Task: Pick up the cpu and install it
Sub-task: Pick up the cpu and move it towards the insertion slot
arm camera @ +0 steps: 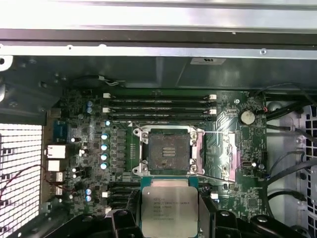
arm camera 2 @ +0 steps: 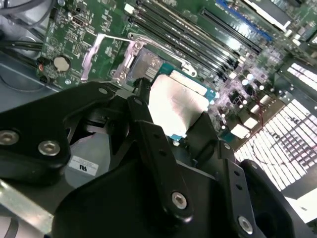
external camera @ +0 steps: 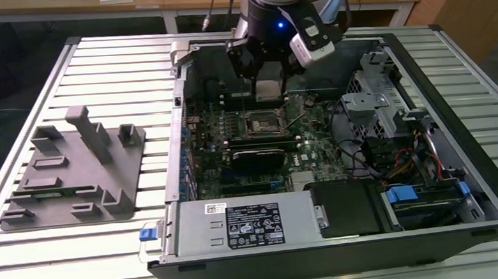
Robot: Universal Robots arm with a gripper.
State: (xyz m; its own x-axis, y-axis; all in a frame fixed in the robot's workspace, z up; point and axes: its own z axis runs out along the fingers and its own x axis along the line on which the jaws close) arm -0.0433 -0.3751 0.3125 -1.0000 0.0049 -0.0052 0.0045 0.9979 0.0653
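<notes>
The cpu [arm camera: 170,203] in end effector [arm camera: 170,218], over motherboard [arm camera: 79,148], just beside socket [arm camera: 168,151]

Nothing here reads cleanly from where I stand. The biggest label [external camera: 255,224] is a black panel with white print and small marks, stuck on the silver power supply [external camera: 194,232], and a barcode sticker [external camera: 214,208] sits just beside it. The cpu [arm camera: 170,208] carries several lines of fine print across its silver top (too small to make out). A white tag [arm camera: 207,61] is on the case wall [arm camera: 148,69], its print just as unreadable.
</notes>
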